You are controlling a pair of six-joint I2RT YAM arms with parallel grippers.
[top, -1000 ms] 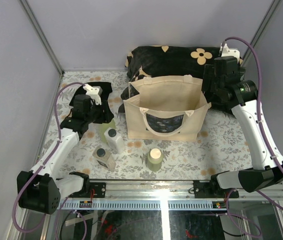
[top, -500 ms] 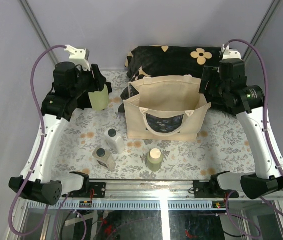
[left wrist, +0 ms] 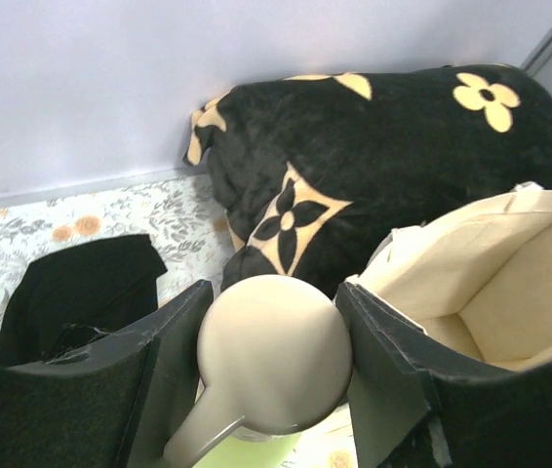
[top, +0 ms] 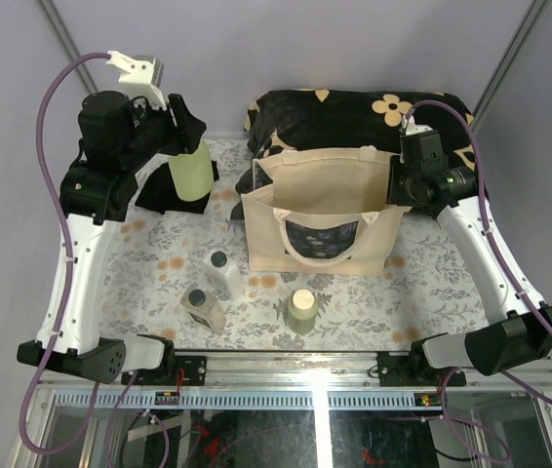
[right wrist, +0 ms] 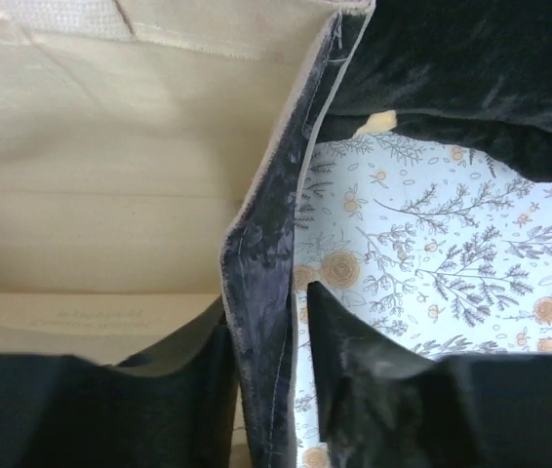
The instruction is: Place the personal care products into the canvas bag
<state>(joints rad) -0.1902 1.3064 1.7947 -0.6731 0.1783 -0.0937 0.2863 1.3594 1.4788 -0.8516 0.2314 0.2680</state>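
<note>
My left gripper (top: pixel 188 141) is shut on a pale green bottle (top: pixel 191 174) by its beige round cap (left wrist: pixel 274 351), holding it high in the air left of the canvas bag (top: pixel 268 244). The bag stands open at mid-table. My right gripper (top: pixel 400 191) sits at the bag's right rim. Its jaws are closing astride the side wall (right wrist: pixel 266 244), one finger inside and one outside. On the cloth in front stand a white bottle with a dark cap (top: pixel 222 274), a squat clear-tan bottle (top: pixel 201 307) and a second pale green bottle (top: pixel 302 311).
A black cushion with beige flowers (top: pixel 354 112) lies right behind the bag. A black cloth (top: pixel 157 193) lies at the back left, under the raised bottle. Grey enclosure walls close in the left, back and right sides.
The left arm has lifted the green bottle off the table and carried it up and back. The right gripper has dropped onto the bag's right wall and its jaws are closing in.
</note>
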